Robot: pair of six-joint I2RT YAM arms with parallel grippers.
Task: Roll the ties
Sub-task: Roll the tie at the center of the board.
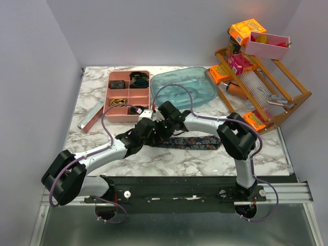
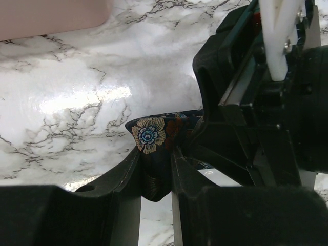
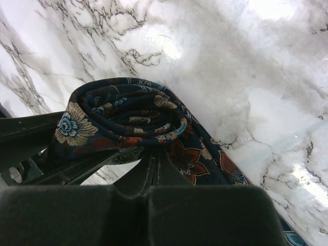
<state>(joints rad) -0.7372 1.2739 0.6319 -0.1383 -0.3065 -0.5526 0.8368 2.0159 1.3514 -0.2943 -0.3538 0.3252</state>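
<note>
One dark floral tie lies on the marble in front of both arms, its left end wound into a coil. My left gripper is shut on that coil, and fabric bulges between its fingers. My right gripper meets it from the right. Its fingers are shut together, with the tips against the coil's near edge. No fabric shows between them. The tie's loose tail runs off to the right. In the right wrist view the left fingers show as black bars beside the coil.
A pink compartment tray holding dark rolled items stands behind the grippers, with a long narrow box to its left. A clear teal tub sits at the back centre. At the back right stands a wooden rack with snack boxes and a pink bin.
</note>
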